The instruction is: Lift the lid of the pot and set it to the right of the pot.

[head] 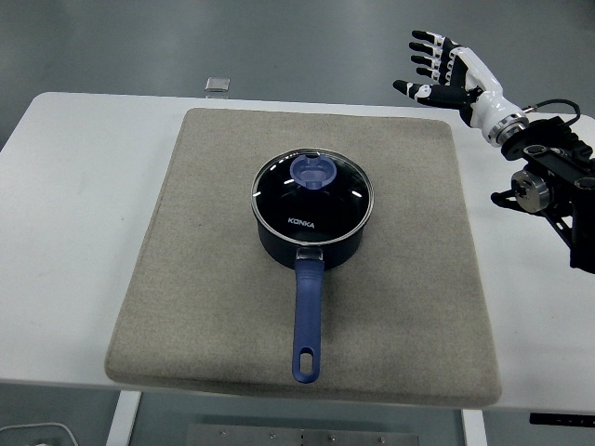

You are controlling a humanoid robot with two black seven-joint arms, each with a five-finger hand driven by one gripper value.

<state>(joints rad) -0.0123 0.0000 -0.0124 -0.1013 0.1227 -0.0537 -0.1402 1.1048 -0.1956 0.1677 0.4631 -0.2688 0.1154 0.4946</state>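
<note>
White desk (74, 232) bearing a grey mat (409, 307); the pot (311, 228) stands at mat centre, the lid (312, 197) seated on it. A clean lift probably needs a centred pinch on the blue knob (311, 171). The right hand (446, 72) hovers high beyond the mat's far right corner, well apart, fingers (426, 63) spread, holding nothing.

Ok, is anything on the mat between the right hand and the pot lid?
Nothing visible. The right hand is open above the mat's far right corner, and only bare mat lies between it and the pot lid.
</note>
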